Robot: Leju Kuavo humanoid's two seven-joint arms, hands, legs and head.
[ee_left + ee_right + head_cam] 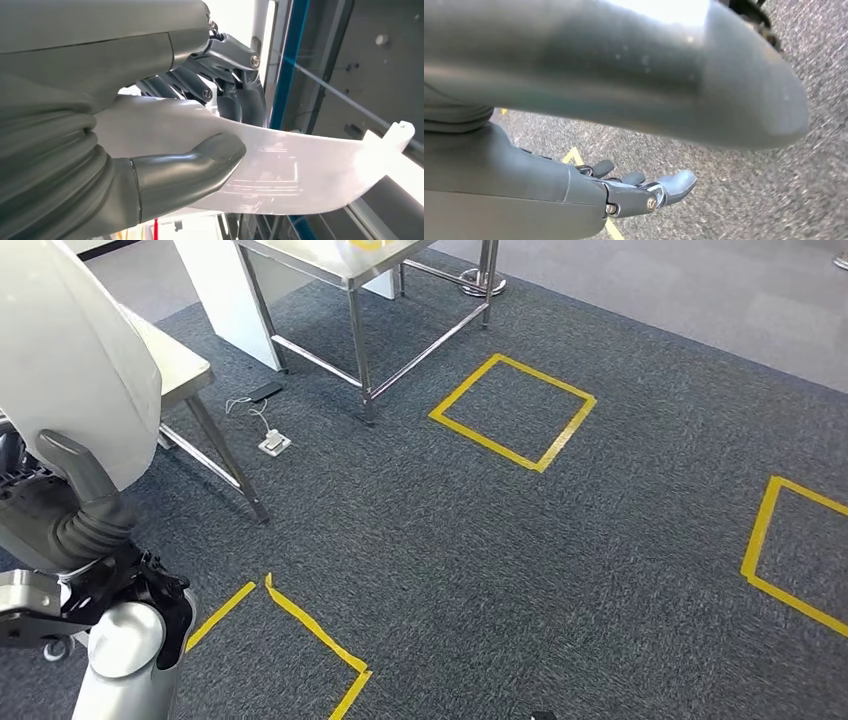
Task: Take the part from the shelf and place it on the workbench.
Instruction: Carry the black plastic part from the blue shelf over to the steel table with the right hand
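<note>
The part (70, 350) is a large white curved shell, raised at the far left of the head view. My left hand (78, 512) grips its lower edge. In the left wrist view the thick grey thumb (192, 167) presses on the face of the white part (300, 170) and the darker fingers (240, 100) wrap behind it. My right hand (644, 192) hangs over the grey carpet with its fingers spread and nothing in it. A steel-framed workbench (335, 265) stands at the top of the head view.
A second steel table (190, 375) stands close on the left, partly behind the part. A small white box with a cable (273, 444) and a black item (265, 391) lie on the carpet between the tables. Yellow tape squares (512, 410) mark the floor.
</note>
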